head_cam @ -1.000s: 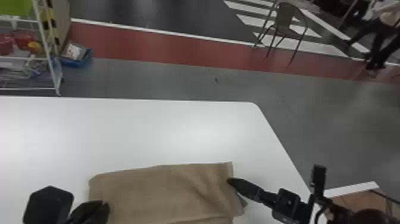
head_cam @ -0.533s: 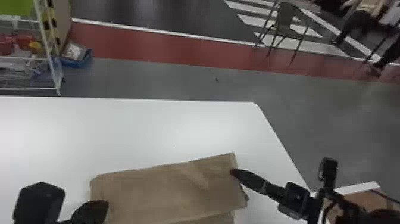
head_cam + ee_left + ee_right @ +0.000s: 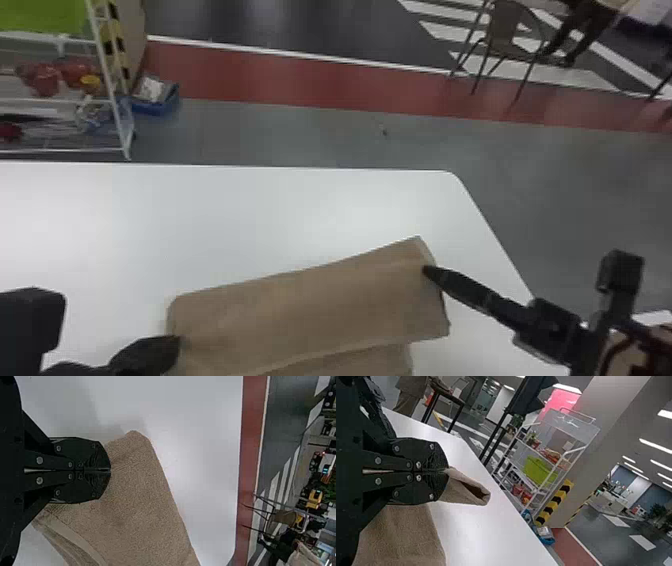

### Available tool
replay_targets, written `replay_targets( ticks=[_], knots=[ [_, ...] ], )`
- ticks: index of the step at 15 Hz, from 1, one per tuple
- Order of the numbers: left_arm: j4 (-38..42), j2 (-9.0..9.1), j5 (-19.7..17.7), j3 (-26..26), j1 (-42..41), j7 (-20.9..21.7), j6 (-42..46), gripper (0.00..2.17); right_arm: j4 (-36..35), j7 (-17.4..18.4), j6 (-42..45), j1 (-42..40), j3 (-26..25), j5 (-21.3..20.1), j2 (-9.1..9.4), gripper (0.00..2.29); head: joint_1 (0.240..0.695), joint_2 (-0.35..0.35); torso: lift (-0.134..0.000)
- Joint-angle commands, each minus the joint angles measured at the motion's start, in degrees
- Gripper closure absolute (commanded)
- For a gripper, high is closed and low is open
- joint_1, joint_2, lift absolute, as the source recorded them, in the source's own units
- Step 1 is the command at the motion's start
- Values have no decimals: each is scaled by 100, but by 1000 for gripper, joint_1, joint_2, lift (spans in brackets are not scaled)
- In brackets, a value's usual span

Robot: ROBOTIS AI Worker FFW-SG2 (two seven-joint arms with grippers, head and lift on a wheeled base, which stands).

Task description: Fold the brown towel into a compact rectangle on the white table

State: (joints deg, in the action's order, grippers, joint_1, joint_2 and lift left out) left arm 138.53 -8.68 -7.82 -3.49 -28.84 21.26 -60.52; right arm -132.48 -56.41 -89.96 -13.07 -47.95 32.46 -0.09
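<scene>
In the head view, the white tabletop fills the nearer part, with one rounded far corner at the right. Past it lie a grey floor, a red strip and dark flooring with white stripes. A chair stands far right; a white rack stands far left, a blue bin beside it. The brown towel lies near, folded in layers, an under layer peeking out at the near side. The left hand is at its left edge, the right hand at its right edge, just below the far corner.

The left wrist view looks down on the towel's weave and on a band along one edge. The left hand's fingers are together, clamped on the towel's edge.

In the right wrist view, the right hand's fingers are clamped on the towel, and a folded corner sticks out past them with a dark hollow inside. This view adds the rack's green bin, a pillar with yellow-and-black banding, a pink panel and ceiling lights.
</scene>
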Motion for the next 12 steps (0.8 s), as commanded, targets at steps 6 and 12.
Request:
replay_targets(
  ticks=[6,12],
  knots=[
    [16,95,-580,613,115,124,-219,1683,1339,-19,-12,129,568,-1023,-17,1322,695,-253,-122],
    [24,121,-492,586,115,1,-483,1683,2253,-72,299,375,832,-1410,-255,1322,695,-237,-122]
  ],
)
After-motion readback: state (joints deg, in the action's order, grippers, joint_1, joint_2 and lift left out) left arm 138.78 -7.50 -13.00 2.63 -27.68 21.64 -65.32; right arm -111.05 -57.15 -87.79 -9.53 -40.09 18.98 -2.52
